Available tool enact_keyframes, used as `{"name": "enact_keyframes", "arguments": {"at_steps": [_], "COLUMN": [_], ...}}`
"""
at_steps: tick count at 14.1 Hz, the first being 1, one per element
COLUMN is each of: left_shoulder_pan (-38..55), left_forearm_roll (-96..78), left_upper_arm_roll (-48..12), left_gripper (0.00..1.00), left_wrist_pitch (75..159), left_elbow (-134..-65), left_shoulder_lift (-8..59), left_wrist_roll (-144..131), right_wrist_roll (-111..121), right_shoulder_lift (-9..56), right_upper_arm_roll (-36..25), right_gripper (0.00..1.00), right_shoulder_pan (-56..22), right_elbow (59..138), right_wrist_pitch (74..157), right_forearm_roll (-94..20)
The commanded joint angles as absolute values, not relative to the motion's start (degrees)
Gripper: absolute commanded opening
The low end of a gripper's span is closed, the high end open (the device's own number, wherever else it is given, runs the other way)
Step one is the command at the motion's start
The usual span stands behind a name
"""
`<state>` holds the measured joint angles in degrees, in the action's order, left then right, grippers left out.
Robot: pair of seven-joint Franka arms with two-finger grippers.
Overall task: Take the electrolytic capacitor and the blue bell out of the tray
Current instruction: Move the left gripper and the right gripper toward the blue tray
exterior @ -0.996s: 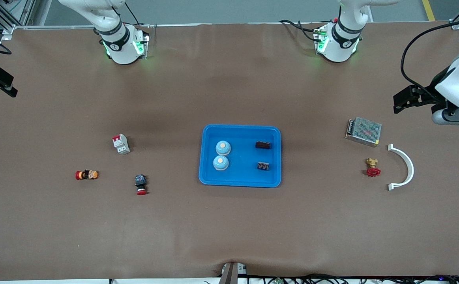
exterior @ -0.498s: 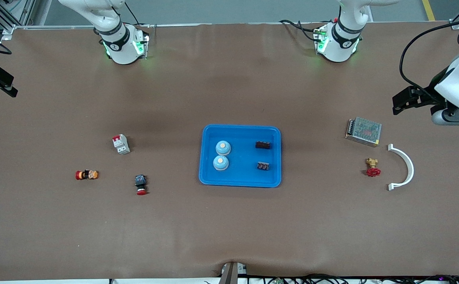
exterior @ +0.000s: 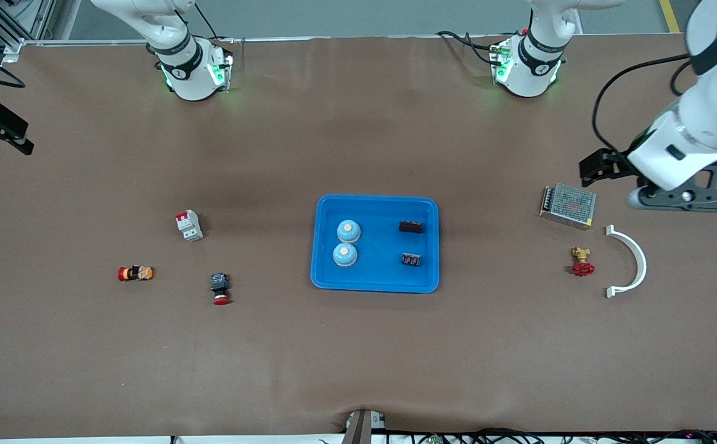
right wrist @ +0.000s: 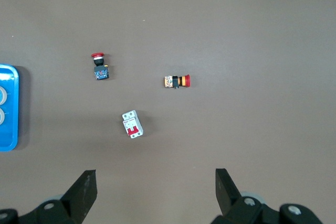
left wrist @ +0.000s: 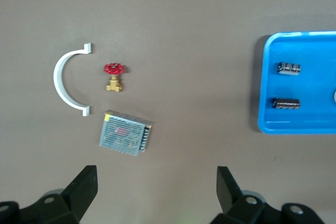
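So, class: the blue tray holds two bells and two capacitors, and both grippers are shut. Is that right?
Not quite. The blue tray does hold two bells and two capacitors, but the left gripper and right gripper are both open, as the wrist views show.

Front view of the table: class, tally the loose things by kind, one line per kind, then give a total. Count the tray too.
Bells: 2
Capacitors: 2
Blue tray: 1
Push buttons: 2
Circuit breaker: 1
Power supply: 1
Valve: 1
White curved bracket: 1
Total: 11
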<state>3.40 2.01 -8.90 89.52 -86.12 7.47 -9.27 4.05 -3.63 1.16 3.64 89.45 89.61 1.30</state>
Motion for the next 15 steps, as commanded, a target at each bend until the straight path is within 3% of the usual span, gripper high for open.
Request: {"name": "enact_keyframes", "arguments": {"at_steps": [1, 5, 10, 15], "left_shoulder_pan": [3.3, 2.9, 5.7, 9.7], "left_forearm_roll": [0.4, -8.0, -7.9, -5.3], "left_upper_arm_roll": [-11.8, -12.0, -12.3, -12.4], "left_gripper": [1.00, 1.00, 1.00, 1.00], "left_wrist_pitch": [95.6, 98.9, 110.5, 114.8], "left_elbow": [-91.0, -93.0, -99.8, -101.3], "left_shoulder_lift": [6.6, 7.3, 8.0, 11.2], "left_wrist_roll": [-21.4, -35.1, -58.3, -79.9], "right_wrist_roll": [2.5, -5.5, -16.8, -23.0], "right_shoulder_lift": [1.4, 7.0, 11.7, 15.0], "right_upper_arm_roll": [1.1, 1.1, 1.1, 1.1], "right_gripper": [1.00, 1.00, 1.00, 1.00], "right_shoulder_pan": [1.9, -3.2, -11.6, -15.6], "right_elbow": [85.9, 86.0, 86.7, 86.7], "right_wrist_pitch": [91.0, 97.2, 102.6, 105.9], "right_forearm_roll": [1.3, 1.2, 0.4, -3.8]}}
